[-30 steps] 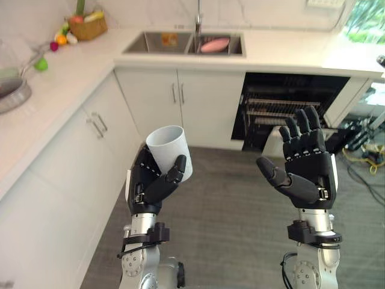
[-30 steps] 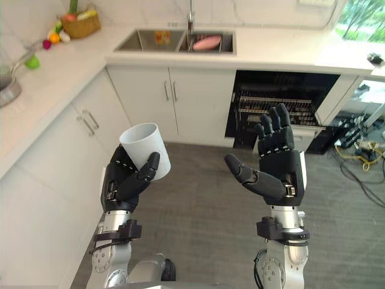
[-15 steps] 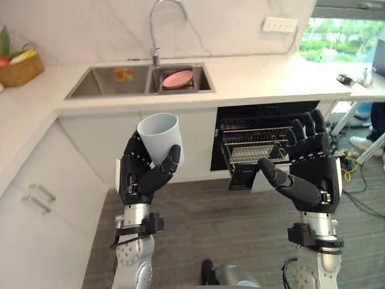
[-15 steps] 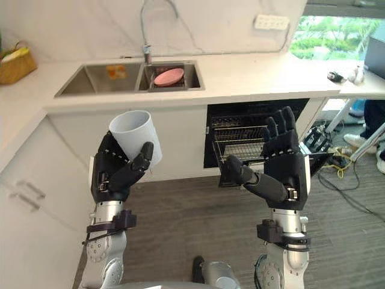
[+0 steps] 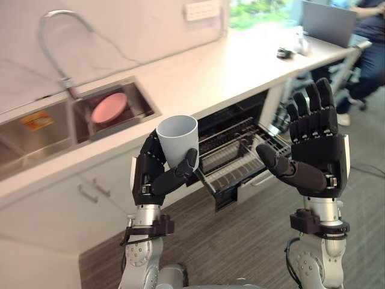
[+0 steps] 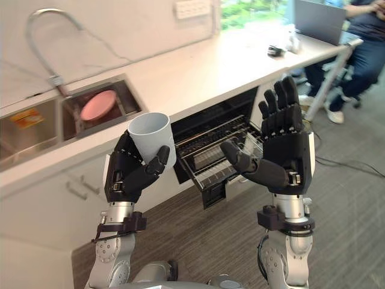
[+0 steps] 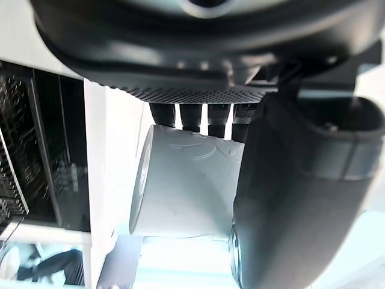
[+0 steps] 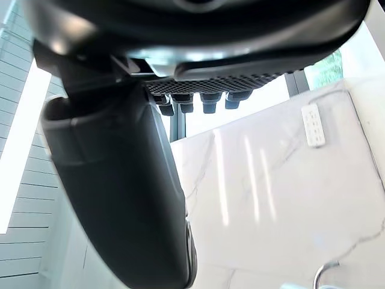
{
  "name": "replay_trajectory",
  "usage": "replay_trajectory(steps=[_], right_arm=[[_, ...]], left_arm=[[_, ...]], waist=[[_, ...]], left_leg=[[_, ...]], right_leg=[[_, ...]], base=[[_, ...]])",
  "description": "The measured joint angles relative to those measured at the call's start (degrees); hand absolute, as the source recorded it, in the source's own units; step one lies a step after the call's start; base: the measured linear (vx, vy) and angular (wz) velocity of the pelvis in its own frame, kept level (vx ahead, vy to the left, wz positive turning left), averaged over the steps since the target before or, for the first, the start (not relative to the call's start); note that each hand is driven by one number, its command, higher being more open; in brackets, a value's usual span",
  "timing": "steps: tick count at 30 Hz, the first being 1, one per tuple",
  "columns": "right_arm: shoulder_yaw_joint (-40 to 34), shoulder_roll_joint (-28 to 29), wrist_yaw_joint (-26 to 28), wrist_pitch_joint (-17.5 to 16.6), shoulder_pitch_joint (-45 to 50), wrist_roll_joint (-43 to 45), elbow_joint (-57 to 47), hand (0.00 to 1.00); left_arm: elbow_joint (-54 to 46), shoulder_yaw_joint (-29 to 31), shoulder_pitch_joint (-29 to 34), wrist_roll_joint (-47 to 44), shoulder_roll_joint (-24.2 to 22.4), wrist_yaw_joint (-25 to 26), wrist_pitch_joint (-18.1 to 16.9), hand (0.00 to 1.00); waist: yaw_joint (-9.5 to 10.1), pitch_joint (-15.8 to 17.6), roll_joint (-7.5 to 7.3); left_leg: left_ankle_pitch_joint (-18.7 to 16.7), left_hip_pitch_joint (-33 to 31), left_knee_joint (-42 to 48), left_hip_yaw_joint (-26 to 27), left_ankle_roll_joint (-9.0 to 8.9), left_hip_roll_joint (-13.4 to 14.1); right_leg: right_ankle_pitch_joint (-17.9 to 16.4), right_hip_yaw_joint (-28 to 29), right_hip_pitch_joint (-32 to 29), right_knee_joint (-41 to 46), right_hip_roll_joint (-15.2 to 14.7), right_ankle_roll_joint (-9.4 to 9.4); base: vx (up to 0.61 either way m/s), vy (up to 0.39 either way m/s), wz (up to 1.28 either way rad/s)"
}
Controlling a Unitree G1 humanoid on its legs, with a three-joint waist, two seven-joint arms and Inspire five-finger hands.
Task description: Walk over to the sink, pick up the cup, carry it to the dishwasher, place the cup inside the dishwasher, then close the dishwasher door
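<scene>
Counting from nearest us, we find two robot hands and one cup. The left robot hand (image 5: 155,176) is raised in front of the dishwasher (image 5: 240,120), toward its sink side. It is curled round the cup (image 5: 178,139), with its fingers behind the wall and its thumb pressed across the front low down. The cup is pale grey-white and upright. Its long axis is close to vertical with a slight lean, its mouth points up and its base sits down in the palm. Its pale inner wall shows through the mouth. In the left wrist view the cup (image 7: 186,186) lies between the row of fingers and the thumb, touching both. The right robot hand (image 5: 316,159) is also raised in front of the dishwasher, on the side away from the sink and well apart from the cup. Its fingers stand straight and spread, thumb out to the side, holding nothing.

Past the robot hands is the one dishwasher, a dark opening under the desk (image 5: 210,72), with one wire rack (image 5: 231,158) drawn out of it toward us. Beside the dishwasher, on the robot's left, one sink (image 5: 141,99) with two basins is sunk in the desk. The basin nearer the dishwasher holds one pink plate (image 5: 109,107). The farther basin holds one small orange and yellow thing (image 5: 30,119), too small for us to name. One curved tap (image 5: 57,36) rises at the sink's back edge. Beyond the dishwasher one white socket (image 5: 201,9) is on the wall. Farther off, to the dishwasher's right, are one laptop (image 5: 328,21) and one seated person (image 5: 370,36).
</scene>
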Motion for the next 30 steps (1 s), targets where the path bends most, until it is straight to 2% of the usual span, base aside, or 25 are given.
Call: replay_trajectory(steps=[1,3,6,7,9,11,12,13,14,15,16,17,18,19,21,24,27,30], right_arm=[[0.4,0.6,0.0,0.2,0.1,0.1,0.5,1.00],[2.3,0.8,0.3,1.2,1.0,0.4,-0.4,1.00],[2.2,1.3,0.3,2.9,1.0,1.4,-1.8,1.00],[2.2,1.6,0.3,3.3,1.0,1.5,-1.8,1.00],[2.5,2.8,0.7,5.4,1.0,1.5,-1.5,1.00],[2.6,3.6,1.5,5.8,0.9,1.5,-0.4,1.00],[2.7,4.1,2.4,6.1,1.0,1.6,1.2,1.00],[2.9,4.3,2.7,6.2,0.9,1.7,1.4,1.00],[3.5,4.6,3.2,6.1,0.9,2.0,1.7,1.00],[4.6,4.9,4.1,6.1,0.8,1.9,2.6,1.00],[6.1,5.0,4.7,6.2,0.9,1.9,2.9,1.00],[6.7,5.1,5.0,6.2,0.9,1.9,2.8,1.00],[7.3,5.1,5.4,6.2,0.6,1.9,2.8,1.00],[7.0,3.8,5.2,6.2,0.3,2.0,2.8,1.00],[6.7,1.7,4.4,6.3,-1.6,2.0,2.9,1.00],[6.5,0.6,4.2,7.6,-4.9,3.9,2.5,1.00],[6.5,0.7,4.2,9.0,-5.1,6.0,2.5,1.00],[7.0,1.0,4.1,9.8,-5.1,6.0,2.5,1.00]], left_arm=[[0.1,-0.1,-0.2,0.0,0.4,0.1,0.1,0.00],[0.2,-1.0,-1.0,0.0,1.5,1.3,0.3,0.00],[0.1,-2.7,-3.3,0.0,1.4,1.7,1.0,0.00],[0.1,-3.1,-3.6,0.0,1.4,1.8,1.1,0.00],[0.2,-3.7,-3.7,0.1,1.1,2.7,1.6,0.00],[0.4,-3.2,-3.5,0.1,1.3,3.6,2.4,0.00],[1.5,-2.0,-3.5,0.1,1.2,4.4,3.4,0.00],[1.8,-1.4,-3.5,0.1,1.1,4.8,3.7,0.00],[2.1,0.0,-3.8,0.1,1.0,5.4,4.0,0.00],[2.7,1.5,-3.8,0.1,1.1,6.7,4.7,0.00],[3.9,2.8,-3.8,0.0,1.5,8.1,5.4,0.00],[4.0,3.2,-3.8,0.0,2.1,8.7,5.9,0.00],[4.9,3.3,-4.1,0.1,3.1,9.7,6.4,0.00],[6.6,2.6,-4.4,0.2,2.3,10.7,7.6,0.00],[7.1,1.4,-4.4,2.6,0.4,12.7,8.6,0.00],[7.1,0.9,-6.3,10.1,-0.5,18.8,9.5,0.00],[7.1,1.2,-8.3,17.8,-1.7,25.9,9.5,0.00],[6.9,1.3,-8.9,23.5,-2.3,30.1,8.6,0.00]], waist=[[-0.13,-0.1,-1.27],[-0.60,-1.8,-4.16],[-0.70,-2.4,-4.73],[-0.69,-2.4,-4.74],[-0.47,-2.4,-4.79],[-0.43,-2.3,-4.81],[-0.59,-2.8,-4.72],[-0.59,-3.0,-4.70],[-0.76,-3.0,-4.67],[-0.47,-3.0,-4.73],[-0.49,-2.9,-5.16],[-0.66,-3.0,-6.01],[-0.78,-3.2,-8.00],[-0.74,-3.6,-7.08],[-0.67,-3.9,-6.18],[-0.60,-4.0,-6.11],[-0.38,-4.1,-5.88],[0.26,-4.6,-5.80]], left_leg=[[-0.8,0.5,0.4,1.4,0.01,-0.3],[-0.3,3.3,-3.9,5.4,1.97,-2.6],[0.0,6.8,-8.1,7.8,3.94,-5.0],[-0.2,7.2,-8.3,8.1,4.29,-5.2],[-0.7,9.5,-10.0,10.4,4.95,-4.9],[-0.9,11.9,-11.3,12.3,5.56,-4.1],[-1.1,13.7,-11.9,14.3,5.86,-3.6],[-1.3,13.7,-12.0,14.8,5.83,-3.4],[-1.7,13.6,-12.0,15.7,5.45,-2.7],[-2.3,13.5,-11.6,17.3,4.53,-1.3],[-3.4,13.2,-10.2,17.8,3.49,-0.4],[-4.0,12.9,-9.4,17.9,2.98,-0.4],[-5.0,12.7,-8.2,17.6,1.90,-1.1],[-5.0,12.9,-8.2,16.6,1.09,0.0],[-4.4,13.0,-8.8,15.7,0.07,2.0],[-3.8,13.0,-9.9,15.0,-1.34,4.4],[-3.6,13.8,-11.2,14.3,-1.82,5.0],[-3.5,14.3,-12.1,14.7,-1.82,4.7]], right_leg=[[-1.0,0.6,0.0,0.8,-0.7,0.44],[-2.3,0.0,-1.0,1.9,-4.6,2.91],[-2.7,-2.9,-0.8,2.3,-7.9,4.81],[-2.6,-3.8,-0.9,2.9,-8.1,5.00],[-2.7,-8.4,-5.2,12.1,-8.0,7.64],[-2.1,-12.7,-8.9,20.2,-8.7,10.35],[-4.4,-18.7,-10.0,20.2,-12.2,6.75],[-4.9,-20.4,-10.8,19.1,-13.8,5.99],[-4.7,-22.0,-11.8,15.8,-15.5,6.06],[-3.4,-22.6,-12.5,9.6,-16.5,6.90],[0.6,-22.6,-11.7,3.2,-16.9,6.82],[3.2,-22.2,-11.3,0.8,-17.3,6.63],[7.2,-21.4,-10.7,-1.0,-18.3,11.35],[7.1,-22.8,-9.8,-2.0,-17.3,10.20],[8.7,-24.3,-8.1,-4.8,-15.4,9.58],[11.2,-25.5,-5.7,-9.6,-12.8,8.33],[11.3,-26.3,-4.6,-10.4,-12.2,8.26],[11.4,-26.0,-4.5,-11.0,-12.3,8.52]], base=[[0.31,0.296,-0.94],[0.26,0.221,-0.64],[0.17,0.149,-0.31],[0.11,0.099,-0.27],[0.07,0.061,-0.47],[0.04,0.034,-0.68],[0.03,0.044,-0.75],[0.00,0.051,-0.67],[0.00,0.019,-0.62],[-0.01,-0.031,-0.70],[-0.01,-0.110,-0.57],[0.00,-0.197,-0.18],[0.04,-0.238,0.15],[0.06,-0.213,0.21],[0.10,-0.188,0.19],[0.09,-0.144,0.09],[0.08,-0.070,0.13],[0.04,0.007,-0.02]])
